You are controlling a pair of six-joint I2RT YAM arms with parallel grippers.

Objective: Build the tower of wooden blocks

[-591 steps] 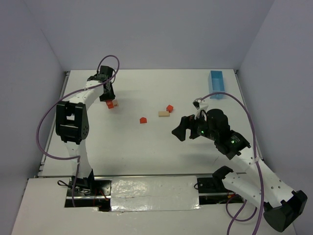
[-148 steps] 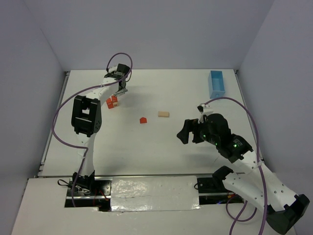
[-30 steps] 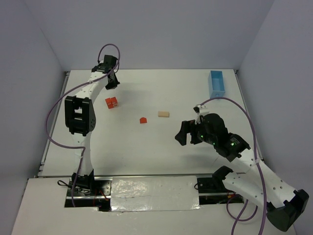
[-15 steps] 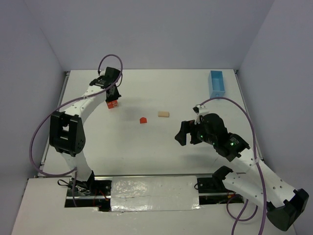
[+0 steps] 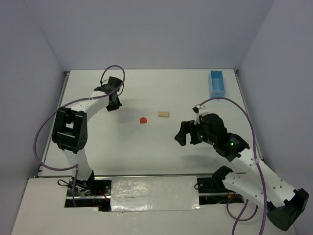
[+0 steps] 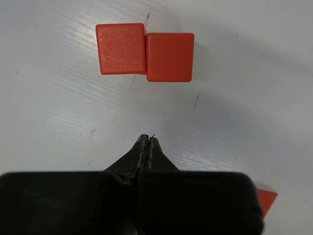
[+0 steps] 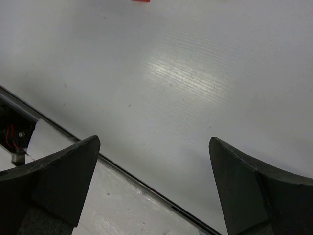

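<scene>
A pair of red-orange wooden cubes [image 6: 169, 57] sits touching, side by side, on the white table [image 5: 146, 88] at its far left. They lie just ahead of the left gripper [image 6: 148, 145], whose jaws are pressed together on nothing. A red-orange peaked wooden block [image 5: 143, 120] and a pale tan wooden bar [image 5: 164, 113] lie apart mid-table. The right gripper [image 5: 182, 133] hovers spread wide and empty. To lift one cube, I judge the left jaws must part first, then close across its free faces, sparing the neighbour.
</scene>
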